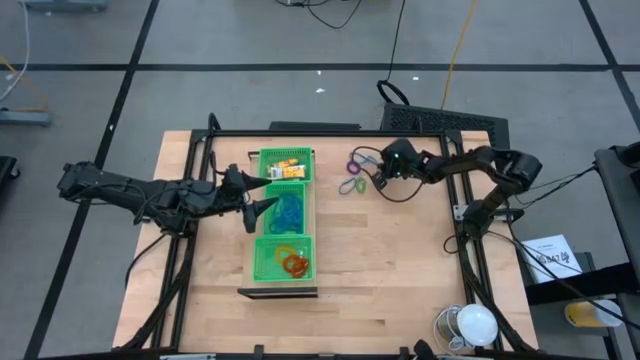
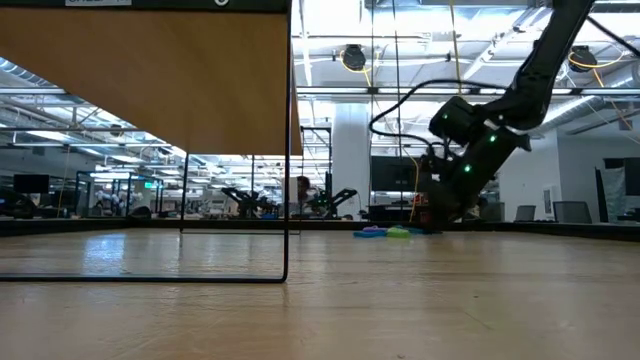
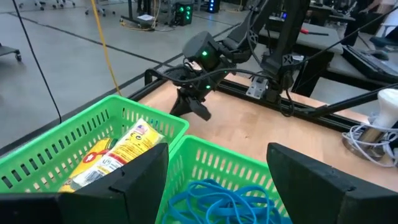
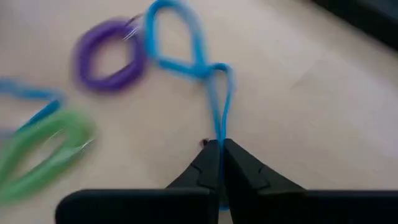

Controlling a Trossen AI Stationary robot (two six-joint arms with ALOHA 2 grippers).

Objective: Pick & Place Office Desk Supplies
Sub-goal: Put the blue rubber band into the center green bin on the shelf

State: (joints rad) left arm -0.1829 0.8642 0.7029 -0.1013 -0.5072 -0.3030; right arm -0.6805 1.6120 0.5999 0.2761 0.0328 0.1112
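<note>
Wooden tabletop (image 1: 400,260) with a black frame, big open workshop hall behind it in the low view.

So the right gripper (image 4: 219,149) is pinched fully closed, and it's got the end of a thin blue loop (image 4: 186,50) clamped between its fingertips. That loop lies stretched out and twisted into a figure-eight on the wood ahead of the fingers. Just beside it sit a purple loop (image 4: 106,56), coiled into a small ring, and a green loop (image 4: 43,152), flattened into a long oval; a bit more blue pokes in at the edge near the green one, can't tell what that belongs to. From above, this little cluster is at about 1 o'clock from the table's middle, right of the tray. The right arm (image 1: 480,165) reaches in from the 3 o'clock edge, elbow bent, wrist angled down to the surface; low view shows the gripper tipped nose-down onto the wood.

The left gripper (image 1: 262,195) has its fingers spread wide with nothing between them, hovering over the green tray (image 1: 262,262) from the 9 o'clock side. Left arm (image 1: 130,192) is stretched nearly flat across the table edge.

The tray itself has three compartments: yellow/orange packets (image 3: 115,155) in the far one, a tangle of blue loops (image 3: 214,202) in the middle, orange-red loops (image 1: 292,262) in the near one
</note>
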